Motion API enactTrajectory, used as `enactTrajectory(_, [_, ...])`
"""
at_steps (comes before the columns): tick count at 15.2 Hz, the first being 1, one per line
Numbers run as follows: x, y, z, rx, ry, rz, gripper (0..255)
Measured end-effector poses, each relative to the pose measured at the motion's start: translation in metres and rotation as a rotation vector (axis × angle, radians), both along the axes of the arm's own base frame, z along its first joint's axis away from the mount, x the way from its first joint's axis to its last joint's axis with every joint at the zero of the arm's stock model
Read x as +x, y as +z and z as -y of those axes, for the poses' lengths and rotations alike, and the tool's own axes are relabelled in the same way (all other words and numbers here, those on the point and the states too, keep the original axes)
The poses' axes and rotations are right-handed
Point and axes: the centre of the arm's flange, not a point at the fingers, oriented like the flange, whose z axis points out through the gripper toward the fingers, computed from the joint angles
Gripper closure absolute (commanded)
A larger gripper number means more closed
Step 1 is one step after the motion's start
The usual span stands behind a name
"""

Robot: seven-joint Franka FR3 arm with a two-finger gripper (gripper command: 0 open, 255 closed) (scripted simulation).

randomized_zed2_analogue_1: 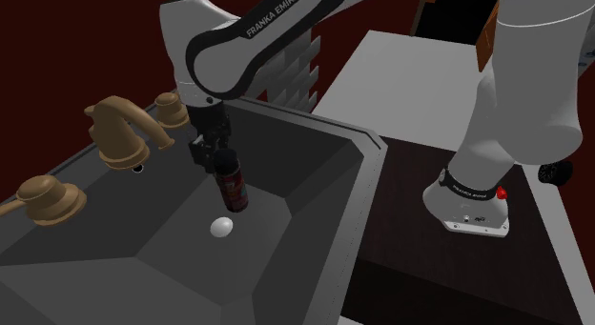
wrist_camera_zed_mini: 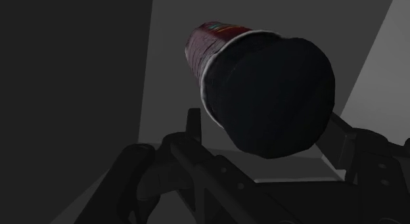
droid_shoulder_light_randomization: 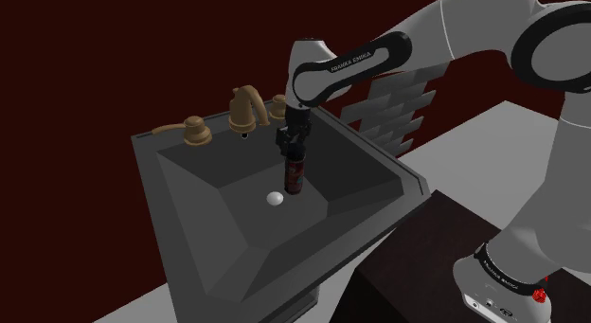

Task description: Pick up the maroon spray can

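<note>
**Desk:** Entry one, the claw. State?

**Operator:** I log the black gripper as open around the maroon spray can. In the shoulder view its fingers stand open about the can's upper part, just under the white arm's wrist. In the second exterior view the gripper sits on top of the can in the same way.

**Desk:** Entry two, the can. Location?

**Operator:** Inside the dark grey sink, upright, on the basin floor. Its base touches the floor. The white drain lies just beside it, toward the shoulder view's left. In the wrist view the can is seen from its black cap end, with the maroon body running away from the camera toward the grey basin wall.

**Desk:** Entry three, fixtures?

**Operator:** One bronze faucet on the sink's back rim, behind the can. One bronze handle to the faucet's left in the shoulder view, and a second partly hidden behind the arm. Grey tiles stand on the dark red wall past the sink.

**Desk:** Entry four, the mount?

**Operator:** The arm's base stands on the dark stand, which adjoins the sink's rim. A pale grey counter lies beyond it.
</note>
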Motion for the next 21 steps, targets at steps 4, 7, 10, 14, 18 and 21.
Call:
enactTrajectory(4, [0.000,0.000,0.000,0.000,0.000,0.002,255])
enactTrajectory(7, [0.000,0.000,0.000,0.000,0.000,0.002,255])
enactTrajectory(10, [0.001,0.002,0.000,0.000,0.000,0.000,255])
enactTrajectory(14, [0.000,0.020,0.000,0.000,0.000,-0.002,255])
enactTrajectory(18, [0.000,0.040,0.000,0.000,0.000,-0.002,255])
enactTrajectory(21, [0.001,0.056,0.001,0.000,0.000,-0.002,255])
